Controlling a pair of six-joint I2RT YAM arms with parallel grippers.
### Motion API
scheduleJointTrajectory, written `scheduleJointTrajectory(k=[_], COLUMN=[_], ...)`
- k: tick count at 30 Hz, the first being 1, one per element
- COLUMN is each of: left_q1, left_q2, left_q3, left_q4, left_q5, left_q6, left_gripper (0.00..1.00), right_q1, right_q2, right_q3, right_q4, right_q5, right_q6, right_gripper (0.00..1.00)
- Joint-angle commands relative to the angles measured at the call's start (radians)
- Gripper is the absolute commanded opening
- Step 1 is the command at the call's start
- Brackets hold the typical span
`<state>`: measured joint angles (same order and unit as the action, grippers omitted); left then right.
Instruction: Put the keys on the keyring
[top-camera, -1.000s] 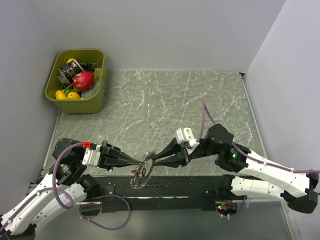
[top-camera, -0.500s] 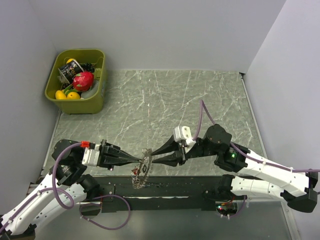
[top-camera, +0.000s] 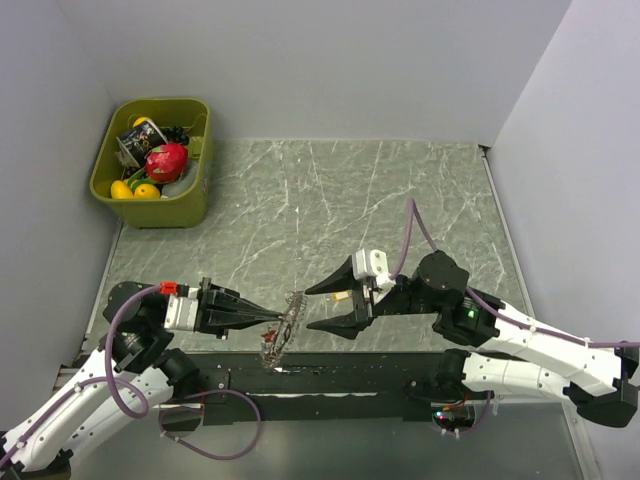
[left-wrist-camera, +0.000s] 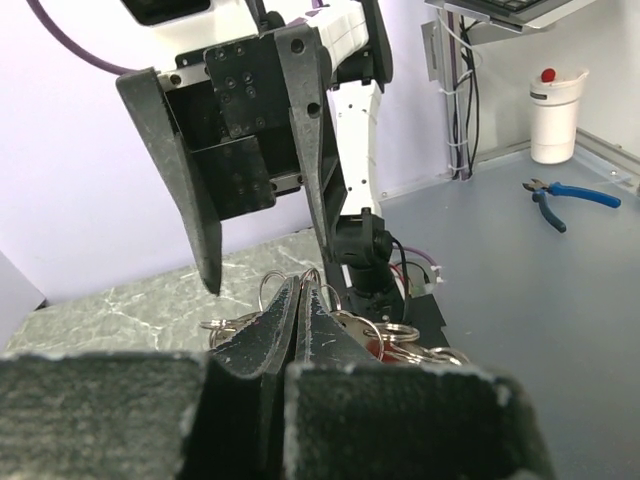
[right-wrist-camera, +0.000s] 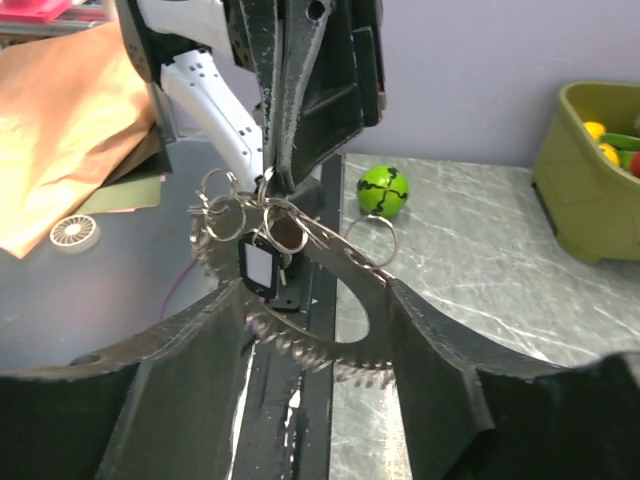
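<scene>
The keyring, a toothed grey ring, hangs in the air near the table's front edge. My left gripper is shut on its rim; the shut tips show in the left wrist view. Small split rings, a red-headed key and a dark tag with a white face hang in a cluster at the ring's top. My right gripper is open, with its fingertips just to the right of the keyring and holding nothing. The red key also shows behind my left fingers. I see a small tan key between my open right fingers in the top view.
An olive bin of toy fruit and cans stands at the back left of the marble table. A green ball lies on the table beyond the ring. A black rail runs along the front edge.
My right gripper was closed with its tips at the keyring opposite the left gripper; it has opened and pulled back slightly to the right. The left gripper still holds the ring.
</scene>
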<state>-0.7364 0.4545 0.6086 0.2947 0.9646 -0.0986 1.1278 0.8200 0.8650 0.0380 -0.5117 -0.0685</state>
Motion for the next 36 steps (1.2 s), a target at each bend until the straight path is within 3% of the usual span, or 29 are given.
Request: scheduleJointTrajectory(k=[1, 6, 15, 22, 36], left_q1=[-0.003, -0.003, -0.003, -0.004, -0.012], left_q2=[-0.005, 0.013, -0.014, -0.039, -0.073], left_q3=[0.008, 0.042, 0.088, 0.111, 0.123], left_q4=[0.075, 0.081, 0.090, 0.194, 0.181], left_q5=[0.040, 0.193, 0.302, 0.342, 0.327], left_q6=[-0.007, -0.050, -0.128, -0.225, -0.230], left_gripper=[0.01, 0.01, 0.01, 0.01, 0.01], right_q1=[0.006, 0.006, 0.006, 0.006, 0.006], right_q2=[-0.051, -0.087, -0.153, -0.136, -0.111], right_q3=[-0.027, -0.050, -0.066, -0.050, -0.037], right_q4=[0.042, 0.062, 0.059, 0.053, 0.040], right_q5=[0.071, 0.075, 0.047, -0.001, -0.019], right_q6=[0.006, 0.007, -0.001, 0.006, 0.018], right_gripper=[0.68, 0.73, 0.77, 0.77, 0.77])
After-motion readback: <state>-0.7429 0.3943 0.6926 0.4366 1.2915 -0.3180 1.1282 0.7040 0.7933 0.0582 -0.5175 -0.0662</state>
